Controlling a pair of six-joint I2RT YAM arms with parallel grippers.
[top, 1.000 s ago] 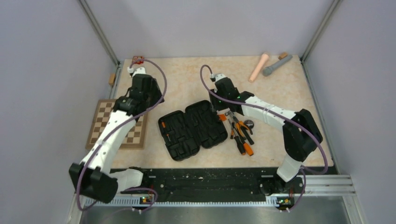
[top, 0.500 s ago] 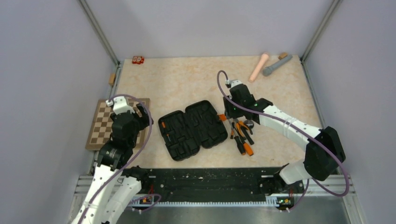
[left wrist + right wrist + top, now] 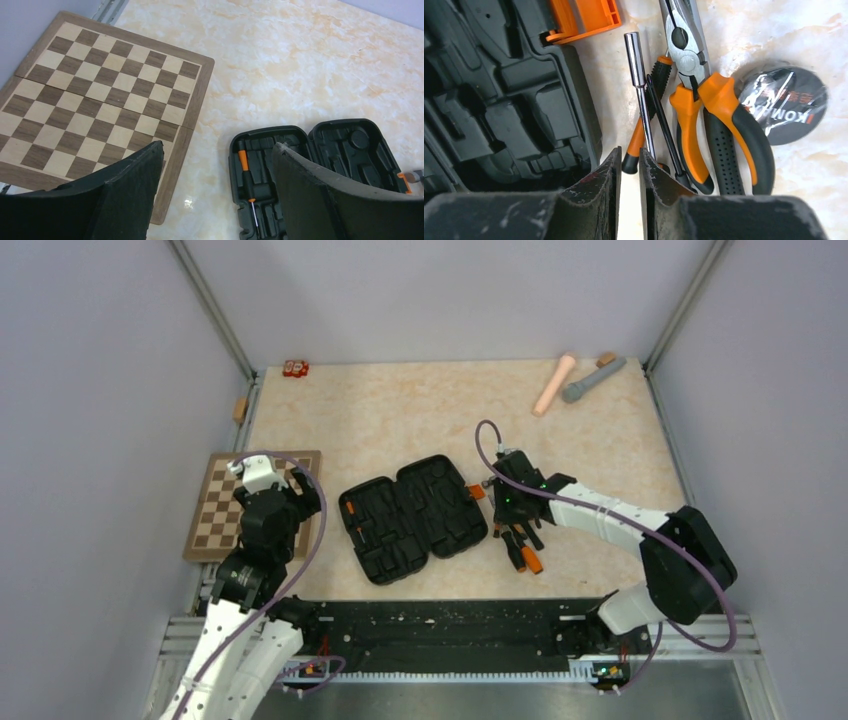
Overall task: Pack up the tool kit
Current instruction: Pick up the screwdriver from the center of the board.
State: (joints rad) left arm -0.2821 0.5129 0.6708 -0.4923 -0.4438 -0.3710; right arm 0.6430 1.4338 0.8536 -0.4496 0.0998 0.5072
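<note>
The black tool case (image 3: 412,518) lies open at the table's middle, its orange latch (image 3: 476,492) on the right edge. One orange-and-black screwdriver (image 3: 245,175) sits in its left half. Loose pliers (image 3: 520,515) and screwdrivers lie just right of the case. My right gripper (image 3: 503,510) hovers low over this pile. In the right wrist view its fingers (image 3: 629,150) stand nearly together with nothing between them, next to a silver bit holder (image 3: 638,60), the orange pliers (image 3: 704,100) and the case (image 3: 499,90). My left gripper (image 3: 290,498) is open and empty (image 3: 217,145), left of the case (image 3: 320,160).
A brown chessboard (image 3: 215,510) lies at the left edge, under my left arm (image 3: 95,95). A black round disc (image 3: 781,102) lies beside the pliers. A pink cylinder (image 3: 553,384) and a grey one (image 3: 593,379) lie at the far right. A small red object (image 3: 295,368) sits far left.
My left arm has drawn back from the far left corner to over the chessboard's edge. My right gripper has moved right and nearer, from the case's latch to over the loose tools.
</note>
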